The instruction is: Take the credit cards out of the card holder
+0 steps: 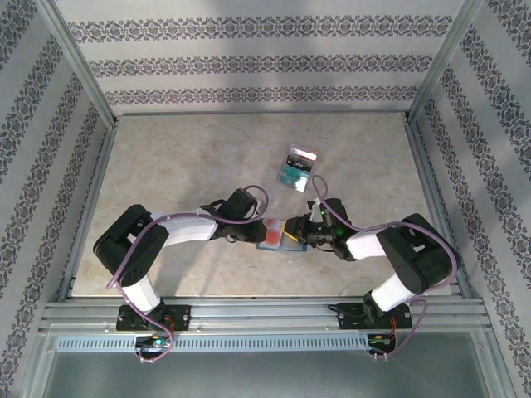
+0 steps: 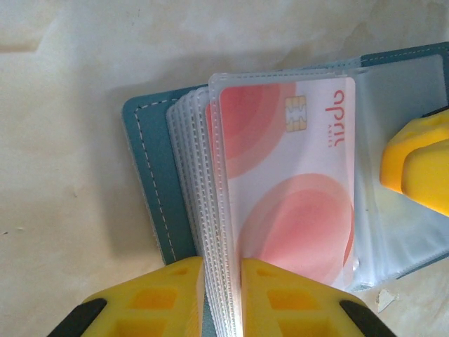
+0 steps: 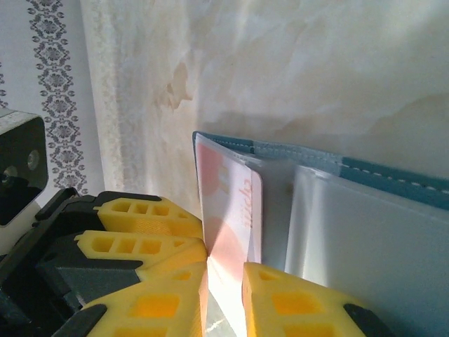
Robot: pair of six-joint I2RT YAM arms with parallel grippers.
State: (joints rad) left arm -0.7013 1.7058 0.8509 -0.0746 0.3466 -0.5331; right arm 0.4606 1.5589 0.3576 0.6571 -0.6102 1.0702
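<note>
Table (image 1: 166, 166): pale marbled top, enclosed by patterned walls (image 1: 249, 58).
Card holder (image 1: 279, 236): lies open toward the near side, a pinkish card (image 1: 272, 231) showing on it.
Left gripper (image 1: 254, 234): at the holder's left end.
Right gripper (image 1: 305, 235): at the holder's right end.
Loose credit cards (image 1: 299, 167): small overlapping pile farther back, apart from the holder, teal and silver-white.

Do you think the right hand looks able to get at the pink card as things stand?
Probably yes: the right hand straddles the pink card while the left hand pins the card holder, though a clear sleeve may cover the card.
</note>
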